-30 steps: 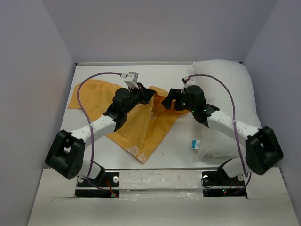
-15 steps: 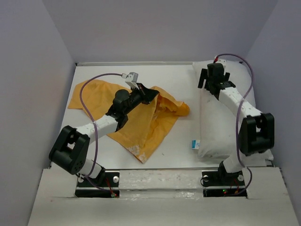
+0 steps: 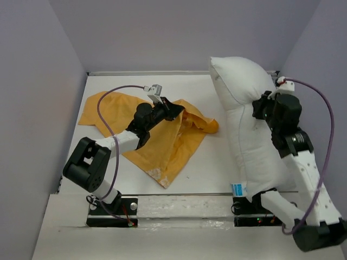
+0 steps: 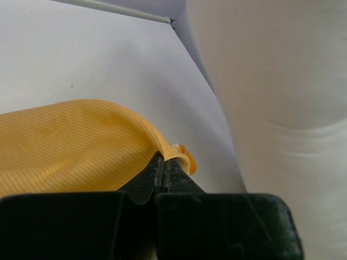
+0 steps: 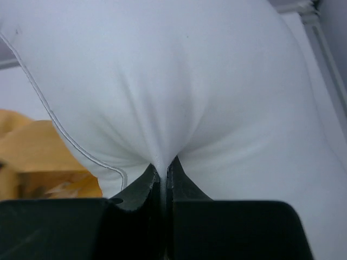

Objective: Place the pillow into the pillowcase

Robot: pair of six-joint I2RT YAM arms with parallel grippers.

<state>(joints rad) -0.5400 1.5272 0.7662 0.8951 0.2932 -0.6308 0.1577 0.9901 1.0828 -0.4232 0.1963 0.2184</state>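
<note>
While the right gripper (image 5: 161, 168) is pinching its cover, the one white pillow (image 3: 246, 130) is lying partly lifted at the table's (image 3: 217, 154) right, tag (image 3: 238, 189) end nearest, long axis running toward the far wall; the left gripper (image 4: 162, 161) is clamping the one orange pillowcase's (image 3: 162, 143) edge.

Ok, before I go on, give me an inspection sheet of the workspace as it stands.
Surface: white table, no spills seen.
Job's things: pillow lies lengthwise, partly lifted, at the right, outside the pillowcase, which lies crumpled on the left with one edge raised.
Clutter: nothing seen.
Grippers: left gripper shut on the pillowcase's edge; right gripper shut on a pinch of pillow fabric.
Cables: a purple one arcs over each arm, left cable and right cable; no snag seen.
Surroundings: plain grey walls on three sides.
</note>
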